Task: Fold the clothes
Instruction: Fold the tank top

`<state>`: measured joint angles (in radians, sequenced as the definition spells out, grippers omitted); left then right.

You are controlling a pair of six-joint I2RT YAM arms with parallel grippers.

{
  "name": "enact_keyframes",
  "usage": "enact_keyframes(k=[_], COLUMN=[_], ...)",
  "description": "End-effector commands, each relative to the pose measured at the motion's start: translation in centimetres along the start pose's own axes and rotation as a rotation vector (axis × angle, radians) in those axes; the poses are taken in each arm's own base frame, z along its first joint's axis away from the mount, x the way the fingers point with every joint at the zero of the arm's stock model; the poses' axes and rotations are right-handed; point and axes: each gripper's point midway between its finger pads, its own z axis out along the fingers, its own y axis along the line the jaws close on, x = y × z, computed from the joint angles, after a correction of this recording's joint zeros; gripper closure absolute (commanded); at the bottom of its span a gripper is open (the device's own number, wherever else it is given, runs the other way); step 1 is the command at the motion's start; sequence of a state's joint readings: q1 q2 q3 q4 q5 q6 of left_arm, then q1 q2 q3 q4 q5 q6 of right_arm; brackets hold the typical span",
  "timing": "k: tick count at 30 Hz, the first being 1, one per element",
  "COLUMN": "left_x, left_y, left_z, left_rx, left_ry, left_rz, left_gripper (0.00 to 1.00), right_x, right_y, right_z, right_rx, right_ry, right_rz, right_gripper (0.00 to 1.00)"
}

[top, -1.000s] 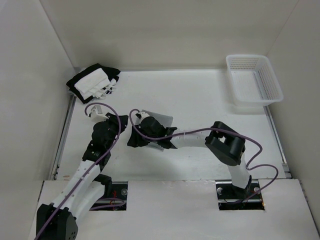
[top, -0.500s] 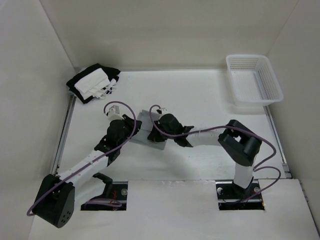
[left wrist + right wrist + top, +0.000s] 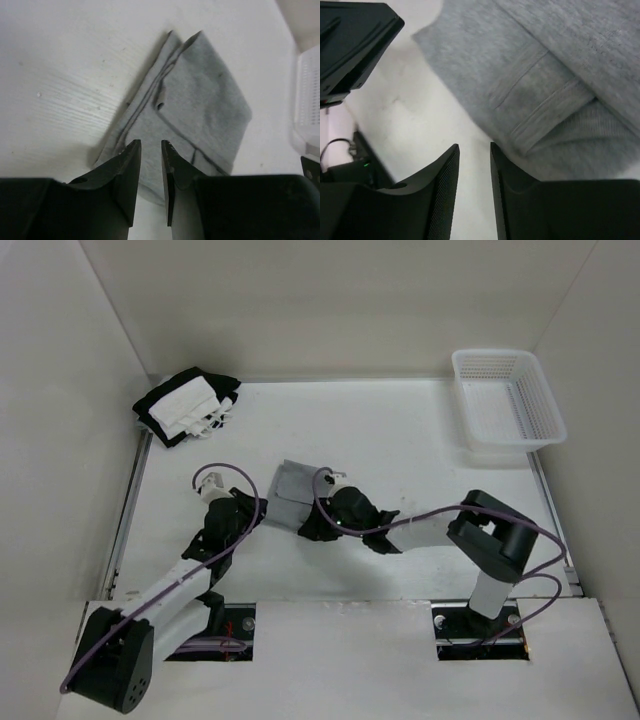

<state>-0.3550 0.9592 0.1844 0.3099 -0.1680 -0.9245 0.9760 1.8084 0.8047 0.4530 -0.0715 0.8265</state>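
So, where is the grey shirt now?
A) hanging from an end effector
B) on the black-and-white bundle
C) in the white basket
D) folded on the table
D: the grey shirt lies folded on the table, apart from the basket and the bundle.

The clothes (image 3: 291, 490) lie mid-way across the table (image 3: 420, 455), between the left gripper (image 3: 150, 145) and the right gripper (image 3: 474, 147); a fabric bundle (image 3: 186, 405) sits far-left, a basket (image 3: 500, 454) far-right.
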Motion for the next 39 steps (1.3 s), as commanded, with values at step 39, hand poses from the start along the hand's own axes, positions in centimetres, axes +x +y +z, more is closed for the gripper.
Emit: enact_keyframes(k=[39], left_x=[-4.8], left_y=[-5.9], left_z=[-1.8], left_rx=[0.166], left_ry=[-0.132], left_rz=[-0.016], left_gripper=[0.73], right_x=[-17.7], right_y=[-7.9], right_z=[6.4], right_rx=[0.128], right_ry=[-0.176], right_rz=[0.282], right_gripper=[0.79])
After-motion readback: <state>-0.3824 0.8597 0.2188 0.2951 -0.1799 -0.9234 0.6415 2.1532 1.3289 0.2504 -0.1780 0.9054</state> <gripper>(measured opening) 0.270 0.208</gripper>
